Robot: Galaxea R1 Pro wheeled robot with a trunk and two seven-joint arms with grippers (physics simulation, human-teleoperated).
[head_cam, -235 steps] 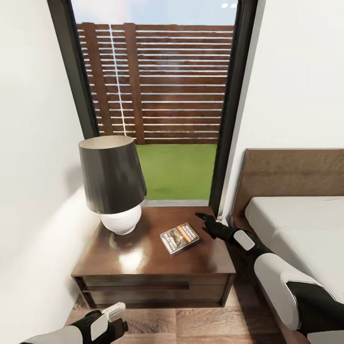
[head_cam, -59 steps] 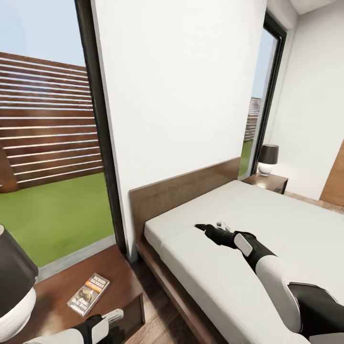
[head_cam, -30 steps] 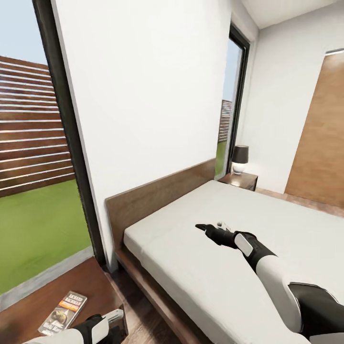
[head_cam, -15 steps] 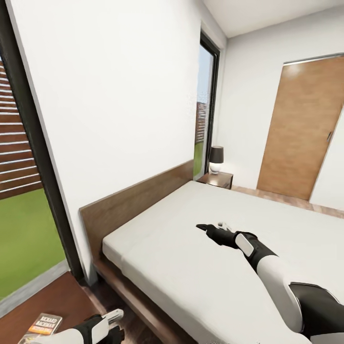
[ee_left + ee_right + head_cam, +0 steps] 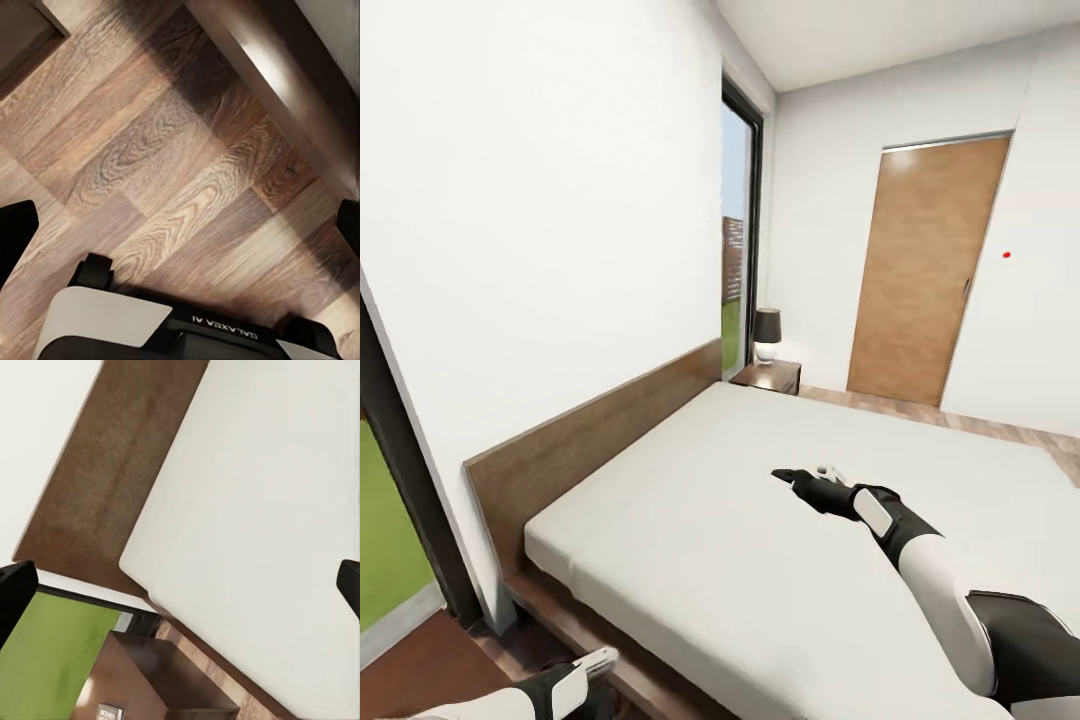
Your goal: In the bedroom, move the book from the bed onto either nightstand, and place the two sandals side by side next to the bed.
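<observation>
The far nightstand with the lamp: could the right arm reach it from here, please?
Probably not. The far nightstand stands past the whole bed, by the headboard's other end, while the right gripper hovers over the mattress's middle.

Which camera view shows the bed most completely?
The head view: the bed shows with its headboard and most of its mattress. The right wrist view shows one corner; the left wrist view shows a strip of frame.

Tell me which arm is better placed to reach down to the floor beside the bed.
Left, probably: the left gripper hangs low over the wood floor beside the bed frame, while the right gripper is out above the mattress.
</observation>
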